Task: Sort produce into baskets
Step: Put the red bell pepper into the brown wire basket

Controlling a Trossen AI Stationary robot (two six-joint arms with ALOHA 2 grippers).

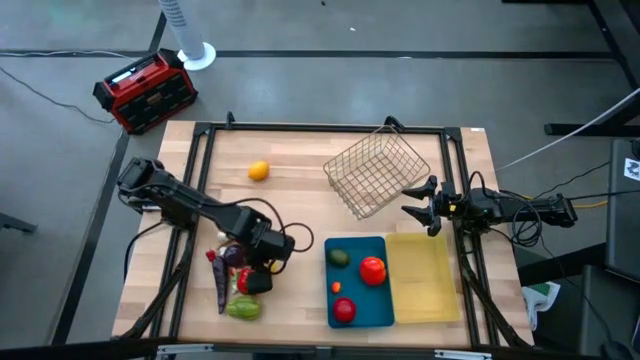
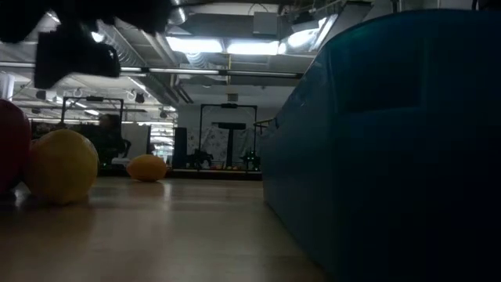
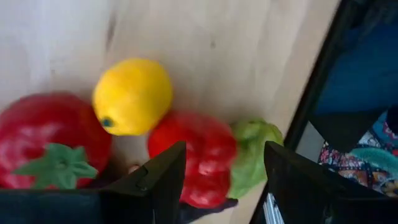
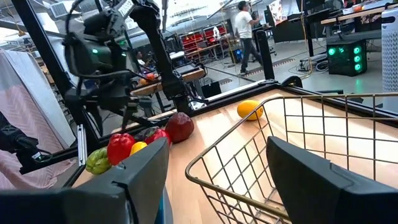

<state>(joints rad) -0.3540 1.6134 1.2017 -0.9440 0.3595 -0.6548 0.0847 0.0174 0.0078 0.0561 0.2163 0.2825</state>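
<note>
A heap of produce lies at the table's near left: a red pepper [image 3: 199,155], a green piece [image 3: 254,152], a yellow lemon [image 3: 132,95], a red tomato-like fruit with a green stalk [image 3: 53,143] and a dark purple piece [image 1: 221,290]. My left gripper [image 1: 256,275] hangs open over this heap, its fingers on either side of the red pepper and the green piece [image 3: 225,152]. An orange fruit [image 1: 258,171] lies alone at the far side. The blue tray [image 1: 383,308] holds several pieces. My right gripper [image 1: 415,200] is open and empty beside the wire basket [image 1: 375,175].
The pale yellow tray [image 1: 422,277] lies to the right of the blue tray. The wire basket stands upright, its open mouth facing up. A red-and-black box [image 1: 145,90] stands on the floor beyond the far left corner. A person [image 4: 245,34] walks in the room behind.
</note>
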